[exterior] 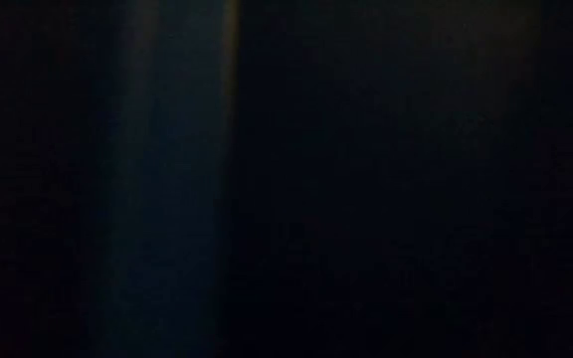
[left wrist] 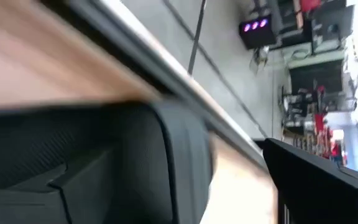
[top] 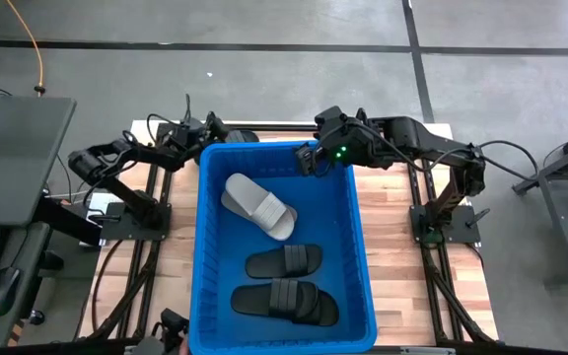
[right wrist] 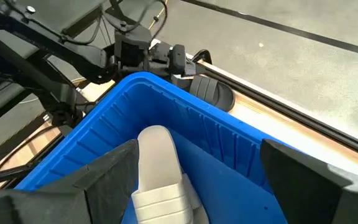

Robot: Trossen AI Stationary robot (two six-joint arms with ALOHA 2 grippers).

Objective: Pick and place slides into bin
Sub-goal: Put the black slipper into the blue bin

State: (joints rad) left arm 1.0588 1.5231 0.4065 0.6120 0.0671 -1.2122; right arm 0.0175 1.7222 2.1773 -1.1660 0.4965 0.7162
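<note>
The blue bin (top: 203, 247) stands mid-table and holds two light grey slides (top: 257, 205) and three black slides (top: 284, 262) (top: 286, 301), all lying on its floor. Another black slide (right wrist: 211, 93) lies flat on the table behind the bin's far wall. My left gripper (top: 217, 132) is low at that slide's end and open. The slide's edge (left wrist: 185, 155) fills the space between the fingers, with bare table showing beside one finger (left wrist: 316, 186). My right gripper (right wrist: 207, 186) is open and empty, above the bin's far right corner. My left gripper has its fingers on either side of the black slide's end (left wrist: 185, 155), coming in low from the table's left. I cannot tell whether either finger touches it. The slide lies flat on the table.
The bin takes up most of the table's middle, with its far wall (right wrist: 185, 118) between the two grippers. Bare wood shows to the right of the bin (top: 412, 286). The table's far edge (right wrist: 278, 106) runs just behind the loose slide. The low view is dark.
</note>
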